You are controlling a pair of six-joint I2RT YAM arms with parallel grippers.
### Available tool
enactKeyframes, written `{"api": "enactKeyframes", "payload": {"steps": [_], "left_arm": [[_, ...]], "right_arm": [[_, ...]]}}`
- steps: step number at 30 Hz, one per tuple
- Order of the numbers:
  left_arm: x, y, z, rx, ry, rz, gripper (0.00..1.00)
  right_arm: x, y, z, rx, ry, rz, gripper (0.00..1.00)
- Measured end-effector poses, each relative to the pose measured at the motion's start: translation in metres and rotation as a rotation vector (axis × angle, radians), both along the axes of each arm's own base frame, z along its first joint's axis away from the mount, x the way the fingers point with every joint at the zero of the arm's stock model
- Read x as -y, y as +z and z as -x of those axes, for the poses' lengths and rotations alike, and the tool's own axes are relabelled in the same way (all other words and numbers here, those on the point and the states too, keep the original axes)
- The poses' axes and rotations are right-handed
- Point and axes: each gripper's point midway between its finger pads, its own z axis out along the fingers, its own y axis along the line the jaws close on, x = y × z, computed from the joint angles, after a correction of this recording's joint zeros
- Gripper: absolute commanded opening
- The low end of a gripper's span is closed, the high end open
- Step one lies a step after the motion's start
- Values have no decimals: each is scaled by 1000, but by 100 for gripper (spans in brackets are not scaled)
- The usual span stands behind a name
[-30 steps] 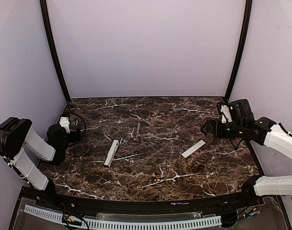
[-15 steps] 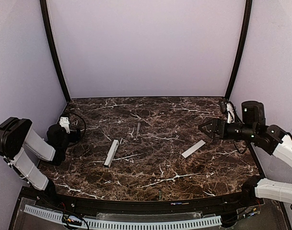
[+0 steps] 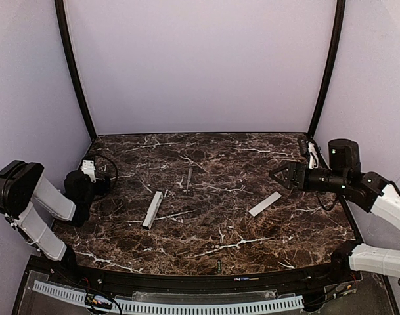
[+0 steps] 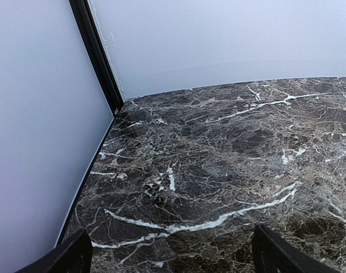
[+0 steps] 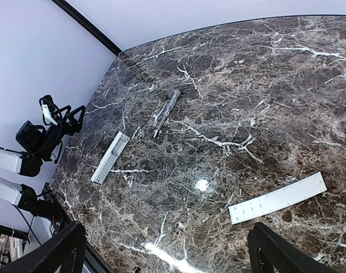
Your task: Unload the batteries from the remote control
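The remote control is a white bar lying on the marble left of centre. In the right wrist view the remote control shows an open, empty slot. Slim grey batteries lie on the marble just behind it, close together, and the batteries also show in the right wrist view. My right gripper hovers open at the right and points towards the centre; its dark fingertips frame bare marble. My left gripper rests open by the left wall, empty, with its fingertips over bare table.
A flat white cover strip lies right of centre, below the right gripper, and the cover strip also shows in the right wrist view. Purple walls with black corner posts close off three sides. A small dark item sits at the near edge.
My right arm swung its wrist round, so the gripper now points left towards the table's middle and sits slightly further left. The left arm and the objects have not moved.
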Motion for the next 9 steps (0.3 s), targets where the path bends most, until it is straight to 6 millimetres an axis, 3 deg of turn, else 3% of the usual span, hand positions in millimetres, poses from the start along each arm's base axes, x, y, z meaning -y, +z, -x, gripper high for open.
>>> {"api": "enactKeyframes", "payload": {"steps": [9], "left_arm": [[0,0,0,0,0,0,99]], "right_arm": [[-4,3,0,-2,16,-24,98]]}}
